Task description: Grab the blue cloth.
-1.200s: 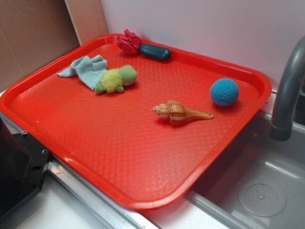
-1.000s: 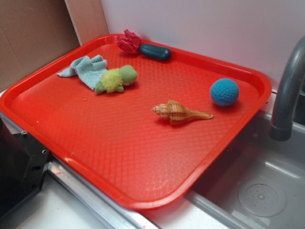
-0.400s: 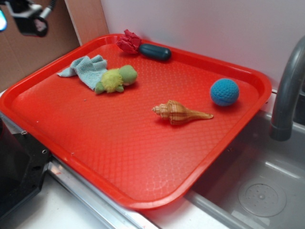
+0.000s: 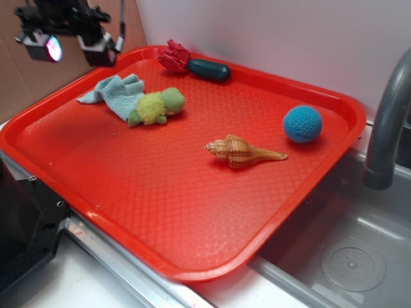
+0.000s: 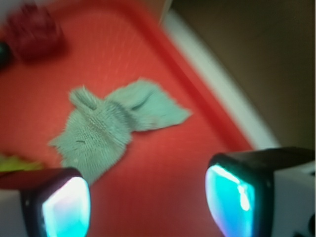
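- wrist view shows you the gripper [image 5: 148, 202] with its jaws spread wide and nothing between them; the two glowing fingertips [image 5: 66, 207] frame the bottom of the picture.
- exterior view puts your gripper [image 4: 69, 46] in the air over the tray's far left corner, apart from everything on it.
- you see the blue cloth [image 4: 117, 93] lying crumpled on the red tray [image 4: 192, 212] near that corner, below and to the right of the jaws.
- the cloth touches the green plush toy [image 4: 157, 106] on its right side.
- further out you have a red fabric piece [image 4: 173, 56] beside a dark oblong object [image 4: 209, 69], a seashell [image 4: 244, 151] and a blue ball [image 4: 302, 124].
- the tray sits over a sink [image 4: 347, 250], next to a grey faucet [image 4: 385, 122].
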Controlling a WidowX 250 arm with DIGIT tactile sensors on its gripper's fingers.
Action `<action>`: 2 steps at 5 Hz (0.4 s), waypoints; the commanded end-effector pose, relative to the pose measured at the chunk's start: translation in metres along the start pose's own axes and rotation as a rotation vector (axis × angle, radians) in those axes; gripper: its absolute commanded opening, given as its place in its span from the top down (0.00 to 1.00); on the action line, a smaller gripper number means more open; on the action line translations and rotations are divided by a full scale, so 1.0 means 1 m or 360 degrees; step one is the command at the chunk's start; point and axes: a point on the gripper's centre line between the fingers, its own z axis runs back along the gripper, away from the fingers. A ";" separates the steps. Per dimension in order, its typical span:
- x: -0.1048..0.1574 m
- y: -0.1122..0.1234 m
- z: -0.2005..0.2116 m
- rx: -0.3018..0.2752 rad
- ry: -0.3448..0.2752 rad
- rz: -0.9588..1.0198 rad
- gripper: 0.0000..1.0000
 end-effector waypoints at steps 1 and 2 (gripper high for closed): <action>0.028 -0.015 -0.035 -0.0245 -0.0052 -0.0129 0.00; 0.018 -0.012 -0.046 -0.0235 -0.0033 -0.0190 0.00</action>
